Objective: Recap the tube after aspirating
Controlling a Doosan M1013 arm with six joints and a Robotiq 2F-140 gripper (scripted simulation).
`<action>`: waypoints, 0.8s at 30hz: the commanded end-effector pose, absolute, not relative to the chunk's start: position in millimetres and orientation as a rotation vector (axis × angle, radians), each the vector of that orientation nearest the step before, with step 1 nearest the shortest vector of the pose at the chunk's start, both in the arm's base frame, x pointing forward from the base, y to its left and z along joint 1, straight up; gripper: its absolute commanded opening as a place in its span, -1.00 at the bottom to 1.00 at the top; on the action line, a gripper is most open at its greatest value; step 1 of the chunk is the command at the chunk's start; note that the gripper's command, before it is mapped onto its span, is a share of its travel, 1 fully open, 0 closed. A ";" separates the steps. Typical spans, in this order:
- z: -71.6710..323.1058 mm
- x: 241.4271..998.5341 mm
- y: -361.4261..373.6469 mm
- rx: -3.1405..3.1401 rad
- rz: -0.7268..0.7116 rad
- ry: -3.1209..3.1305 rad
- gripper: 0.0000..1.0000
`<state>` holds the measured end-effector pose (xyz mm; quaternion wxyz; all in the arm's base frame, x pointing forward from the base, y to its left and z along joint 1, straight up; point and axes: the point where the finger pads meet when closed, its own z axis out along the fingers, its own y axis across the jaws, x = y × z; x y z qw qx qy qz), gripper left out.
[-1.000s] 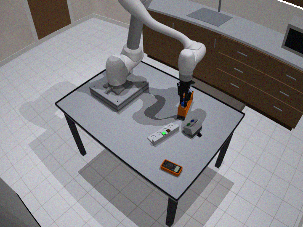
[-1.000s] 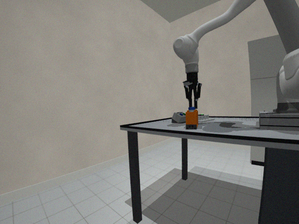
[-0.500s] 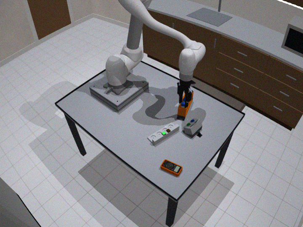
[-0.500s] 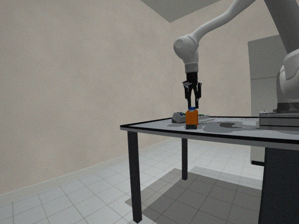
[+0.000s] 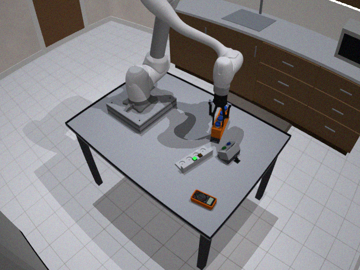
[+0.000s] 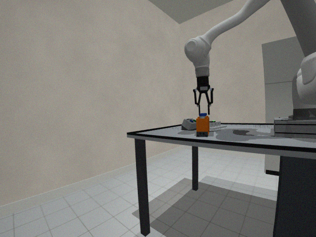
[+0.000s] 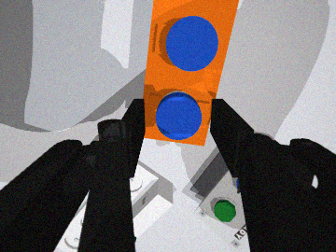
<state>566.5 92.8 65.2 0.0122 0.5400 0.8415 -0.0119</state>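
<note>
The orange decapping station point(image 5: 218, 130) stands on the table with blue caps on its tubes. My gripper point(image 7: 177, 115) hangs straight down over the end tube nearest the key housing. Its two black fingers flank that tube's blue cap point(image 7: 178, 116) with a small gap on each side, so it is open and holds nothing. The cap sits on its tube. The neighbouring blue cap point(image 7: 191, 43) is also on its tube. In the exterior view the fingertips point(image 6: 203, 112) reach down to the cap's level above the station point(image 6: 202, 126). The cap tray point(image 5: 194, 158) shows a lit green lamp point(image 5: 194, 158), and its nests look empty.
The grey key housing point(image 5: 228, 151) with the blue and green keys stands just past the station; the green key point(image 7: 224, 210) shows in the wrist view. An orange multimeter point(image 5: 203, 199) lies near the table's front edge. The arm's base plate point(image 5: 141, 108) sits at the far left.
</note>
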 end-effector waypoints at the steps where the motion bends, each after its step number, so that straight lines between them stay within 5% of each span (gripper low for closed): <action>1: 65.8 566.9 92.8 1.314 -0.002 2.851 -0.18; 9: 65.9 566.9 92.8 1.175 0.001 2.912 -0.18; 10: 65.9 566.9 92.8 1.175 0.001 2.912 -0.41; 24: 66.0 566.9 92.8 1.175 0.001 2.912 -0.41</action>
